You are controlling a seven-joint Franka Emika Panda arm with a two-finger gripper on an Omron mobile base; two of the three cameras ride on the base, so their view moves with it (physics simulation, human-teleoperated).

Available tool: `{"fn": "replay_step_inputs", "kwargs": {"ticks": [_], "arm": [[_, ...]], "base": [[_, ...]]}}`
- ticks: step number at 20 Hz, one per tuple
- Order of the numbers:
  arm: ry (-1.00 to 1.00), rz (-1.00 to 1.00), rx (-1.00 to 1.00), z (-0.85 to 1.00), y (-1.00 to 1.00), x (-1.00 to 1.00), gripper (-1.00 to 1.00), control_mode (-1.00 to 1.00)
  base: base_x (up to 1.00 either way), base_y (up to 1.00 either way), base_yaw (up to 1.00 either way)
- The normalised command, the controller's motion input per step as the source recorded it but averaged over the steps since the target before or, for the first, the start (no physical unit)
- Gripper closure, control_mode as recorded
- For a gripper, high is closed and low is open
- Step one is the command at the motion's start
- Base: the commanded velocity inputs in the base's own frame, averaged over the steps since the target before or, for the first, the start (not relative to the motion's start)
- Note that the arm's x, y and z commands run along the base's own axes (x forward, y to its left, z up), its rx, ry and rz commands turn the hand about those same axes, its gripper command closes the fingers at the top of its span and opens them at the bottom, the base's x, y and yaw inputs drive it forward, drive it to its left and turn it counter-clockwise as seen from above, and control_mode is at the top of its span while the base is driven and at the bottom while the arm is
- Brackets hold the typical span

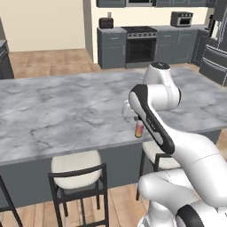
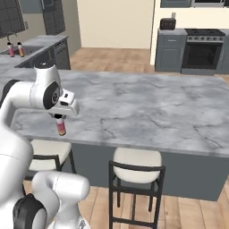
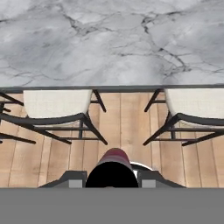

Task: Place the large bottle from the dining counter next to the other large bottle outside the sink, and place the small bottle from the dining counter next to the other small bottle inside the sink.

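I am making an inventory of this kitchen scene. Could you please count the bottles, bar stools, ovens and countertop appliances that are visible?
Bottles: 3, one in the tool, two far off by the sink
Bar stools: 3
Ovens: 1
Countertop appliances: 2, toaster, toaster oven
Total: 9

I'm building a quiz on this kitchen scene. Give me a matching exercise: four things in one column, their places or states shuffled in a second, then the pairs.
1. small bottle
2. stool
3. oven
4. two bottles

A. far back on the side counter
B. tucked under the marble counter's edge
C. held in the gripper, off the counter
D. in the grey cabinets on the back wall

Pairs: 1-C, 2-B, 3-D, 4-A
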Motion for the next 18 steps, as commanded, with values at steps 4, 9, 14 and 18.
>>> {"fn": "replay_step_inputs", "kwargs": {"ticks": [4, 9, 14, 18], "arm": [[0.0, 0.0, 0.0, 0.0, 0.0, 0.0, 1.0, 1.0], [0.0, 0.0, 0.0, 0.0, 0.0, 0.0, 1.0, 1.0], [0.0, 0.0, 0.0, 0.0, 0.0, 0.0, 1.0, 1.0], [0.0, 0.0, 0.0, 0.0, 0.0, 0.0, 1.0, 1.0]], "base": [[-0.13, -0.68, 0.16], [-0.06, -0.79, 0.2], [-0.08, -0.83, 0.22], [0.0, -0.88, 0.24]]}}
